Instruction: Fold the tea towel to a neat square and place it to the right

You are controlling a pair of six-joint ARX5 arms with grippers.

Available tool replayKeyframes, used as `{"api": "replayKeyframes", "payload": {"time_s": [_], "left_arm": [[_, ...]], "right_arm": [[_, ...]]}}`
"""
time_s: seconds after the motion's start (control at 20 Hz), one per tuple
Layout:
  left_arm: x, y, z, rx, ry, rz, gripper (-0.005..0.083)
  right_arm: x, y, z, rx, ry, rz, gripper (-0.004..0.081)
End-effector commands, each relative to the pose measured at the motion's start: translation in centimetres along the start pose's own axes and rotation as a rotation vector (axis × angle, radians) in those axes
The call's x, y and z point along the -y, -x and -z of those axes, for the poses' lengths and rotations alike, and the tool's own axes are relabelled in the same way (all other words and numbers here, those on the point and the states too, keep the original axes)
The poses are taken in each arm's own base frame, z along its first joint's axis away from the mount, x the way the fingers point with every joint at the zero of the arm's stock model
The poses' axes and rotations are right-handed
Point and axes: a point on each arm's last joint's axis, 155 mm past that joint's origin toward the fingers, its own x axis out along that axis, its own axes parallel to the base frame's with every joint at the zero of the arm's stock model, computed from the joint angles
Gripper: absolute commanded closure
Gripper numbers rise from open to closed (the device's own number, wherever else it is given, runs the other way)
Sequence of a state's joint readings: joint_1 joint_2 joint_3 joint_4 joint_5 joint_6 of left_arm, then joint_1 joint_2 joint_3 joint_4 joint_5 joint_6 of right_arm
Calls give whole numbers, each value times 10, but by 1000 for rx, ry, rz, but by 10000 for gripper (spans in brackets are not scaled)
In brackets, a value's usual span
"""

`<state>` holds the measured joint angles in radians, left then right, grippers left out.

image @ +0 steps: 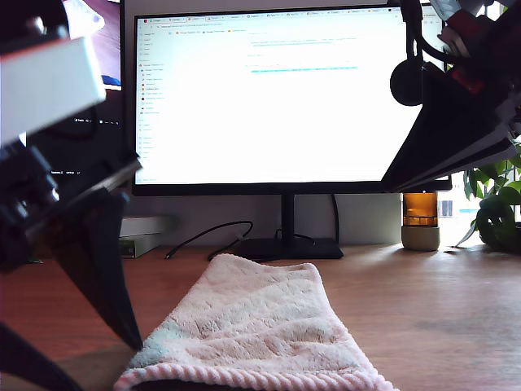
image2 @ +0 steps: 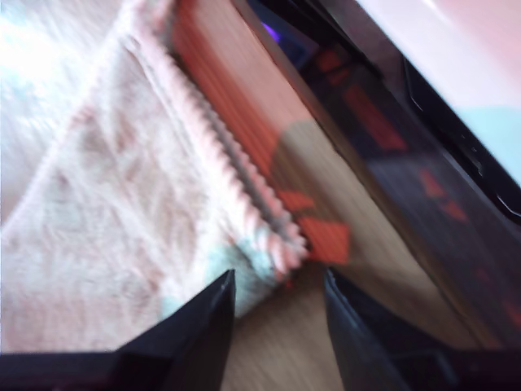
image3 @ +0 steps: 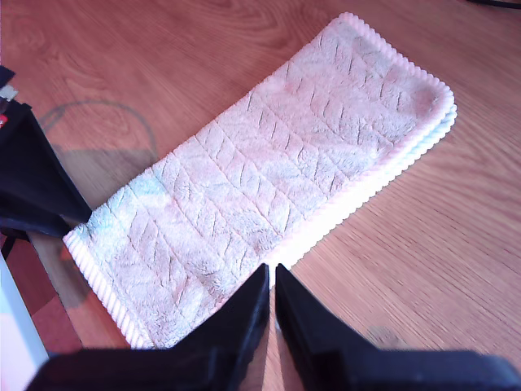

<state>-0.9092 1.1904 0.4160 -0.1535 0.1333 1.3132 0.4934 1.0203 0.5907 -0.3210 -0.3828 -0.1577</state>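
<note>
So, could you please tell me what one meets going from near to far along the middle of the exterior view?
Fluffy pale pink terry tea towel with its cord-like hem nearest → bare brown wooden table → flat black monitor stand base → large black-framed monitor showing a bright white page.

1. My first end effector [image2: 277, 281]: two matt black fingers, wedge-shaped, tapering to blunt tips, with smooth flat inner faces.
2. Above those fingers, left of the monitor [image: 269, 90] in the exterior view: a white boxy housing [image: 49, 81] over dark, blocky black parts, all blurred by nearness.
3. My second end effector [image3: 271, 273]: the same matt black, two long pointed fingers with straight edges, widening into a broad black base.
4. Across the monitor's right edge in the exterior view: flat, angular black plates [image: 456, 122] of the second arm, layered, pale grey along their edges, with red parts [image: 464, 32] higher up.
</note>
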Motion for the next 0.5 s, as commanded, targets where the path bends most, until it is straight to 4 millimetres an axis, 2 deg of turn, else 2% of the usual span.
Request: {"api": "replayKeyframes", "payload": {"time_s": [0.0,0.45], "left_arm": [[2,-2,-3,17,-7,9,508],[14,-12,-2,24,-51,60,508]], "right_arm": [[-1,-1,-4,9,5,-2,780],[-1,-1,-3,8,2,-2,780]]}}
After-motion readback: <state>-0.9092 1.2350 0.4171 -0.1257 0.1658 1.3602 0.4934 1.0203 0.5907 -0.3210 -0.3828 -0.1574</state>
